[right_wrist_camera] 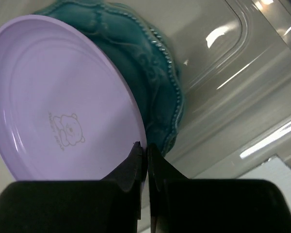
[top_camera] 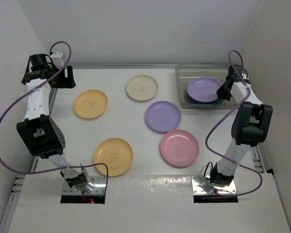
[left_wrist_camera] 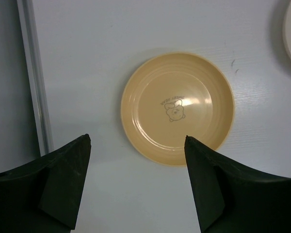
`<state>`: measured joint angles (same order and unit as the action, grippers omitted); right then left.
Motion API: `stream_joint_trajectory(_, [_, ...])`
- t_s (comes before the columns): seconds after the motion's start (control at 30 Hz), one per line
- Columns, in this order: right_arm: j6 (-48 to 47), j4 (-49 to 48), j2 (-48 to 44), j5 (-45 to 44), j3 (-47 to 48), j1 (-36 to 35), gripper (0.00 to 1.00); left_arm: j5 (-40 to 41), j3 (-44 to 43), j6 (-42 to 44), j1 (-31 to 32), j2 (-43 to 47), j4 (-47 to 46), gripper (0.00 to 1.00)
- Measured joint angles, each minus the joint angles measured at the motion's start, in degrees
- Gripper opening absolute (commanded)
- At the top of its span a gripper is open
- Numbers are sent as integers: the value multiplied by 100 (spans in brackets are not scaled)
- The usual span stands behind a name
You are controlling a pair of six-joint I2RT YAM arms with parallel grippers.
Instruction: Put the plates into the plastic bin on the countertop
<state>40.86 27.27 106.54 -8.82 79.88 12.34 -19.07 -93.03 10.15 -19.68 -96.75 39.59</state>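
Over plastic bin [right_wrist_camera: 242, 73], lavender plate [right_wrist_camera: 63, 97] rim pinched between right gripper [right_wrist_camera: 143, 155] fingers [right_wrist_camera: 128, 170].

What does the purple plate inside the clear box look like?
The lavender plate is round, shallow and glossy like plastic, with ring grooves and a small bear drawing in its middle. It is inside the plastic bin, lying over a teal scalloped plate and hiding most of it. The right gripper has its fingers shut on the plate's rim.
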Motion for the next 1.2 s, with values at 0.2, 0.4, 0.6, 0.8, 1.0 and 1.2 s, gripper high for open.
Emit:
stream_joint_trajectory(0.2, [31, -260, 282, -201, -48, 76, 12, 162, 0, 55, 4, -153, 15, 80])
stream_joint_trajectory(0.4, [-103, -269, 498, -229, 76, 70, 70, 208, 0, 118, 11, -391, 120, 80])
stream_joint_trajectory(0.6, [-776, -212, 330, -184, -70, -197, 92, 173, -11, 170, 11, -391, 146, 81])
stream_joint_trajectory(0.8, [-1716, -627, -2214, -417, -2015, -1276, 81, -50, -4, 205, 11, -387, 177, 81])
stream_joint_trajectory(1.0, [-2070, -522, -4041, 177, -3609, -1860, 54, -258, 238, 273, 13, -170, 199, 81])
stream_joint_trajectory(1.2, [-2024, 68, -3668, 455, -4651, -2028, 56, -380, 483, 341, 26, 216, 208, 81])
